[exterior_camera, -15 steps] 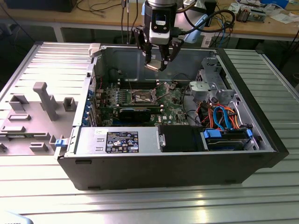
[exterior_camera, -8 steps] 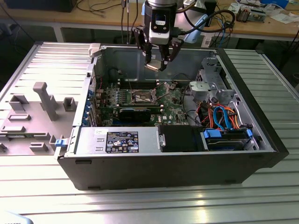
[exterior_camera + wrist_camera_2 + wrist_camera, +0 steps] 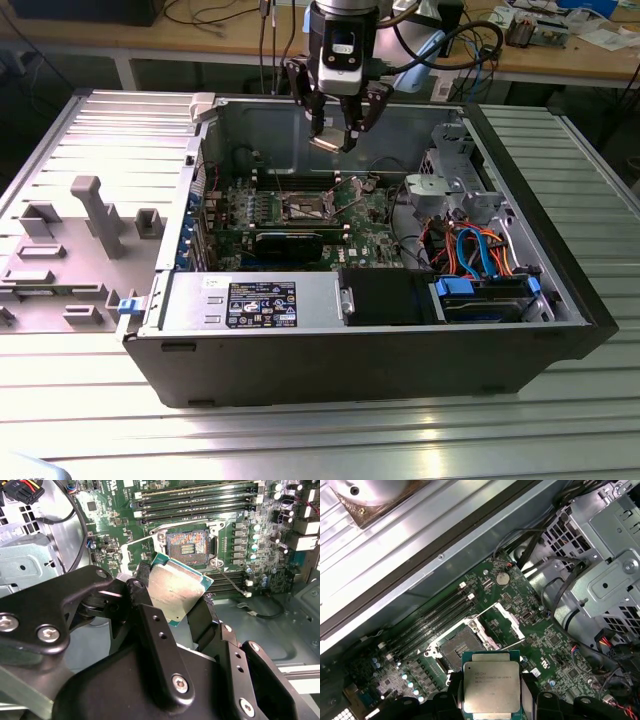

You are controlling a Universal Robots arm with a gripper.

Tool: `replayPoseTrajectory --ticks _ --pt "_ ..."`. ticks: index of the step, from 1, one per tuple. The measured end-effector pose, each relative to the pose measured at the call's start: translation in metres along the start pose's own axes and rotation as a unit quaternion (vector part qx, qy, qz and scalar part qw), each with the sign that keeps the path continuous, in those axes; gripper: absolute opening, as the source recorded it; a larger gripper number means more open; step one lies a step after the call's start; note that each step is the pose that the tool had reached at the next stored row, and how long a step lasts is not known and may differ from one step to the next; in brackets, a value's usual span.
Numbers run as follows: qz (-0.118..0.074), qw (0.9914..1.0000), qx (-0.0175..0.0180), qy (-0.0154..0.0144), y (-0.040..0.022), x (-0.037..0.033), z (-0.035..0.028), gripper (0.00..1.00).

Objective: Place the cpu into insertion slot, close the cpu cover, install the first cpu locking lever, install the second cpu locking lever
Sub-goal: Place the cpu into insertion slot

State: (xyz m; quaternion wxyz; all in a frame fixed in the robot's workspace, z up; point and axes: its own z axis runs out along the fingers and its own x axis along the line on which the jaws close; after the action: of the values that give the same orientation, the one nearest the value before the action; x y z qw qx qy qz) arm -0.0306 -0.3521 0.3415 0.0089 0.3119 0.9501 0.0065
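The end effector [image 3: 337, 140] grips the cpu [image 3: 491, 687] above the open insertion slot [image 3: 459, 643], seemingly tilted, so a skewed descent could seat it crooked.

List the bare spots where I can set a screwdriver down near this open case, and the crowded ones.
Free: the ribbed table in front of the case, and its strip at the exterior view's right. Crowded: the green board around the insertion slot, under the gripper holding the cpu, and the cabled drive cage.
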Motion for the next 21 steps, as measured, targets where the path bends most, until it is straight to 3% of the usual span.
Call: replayPoseTrajectory --ticks 21 --pt "0.009 0.99996 0.0001 -0.0002 0.0 0.0 0.0 0.55"
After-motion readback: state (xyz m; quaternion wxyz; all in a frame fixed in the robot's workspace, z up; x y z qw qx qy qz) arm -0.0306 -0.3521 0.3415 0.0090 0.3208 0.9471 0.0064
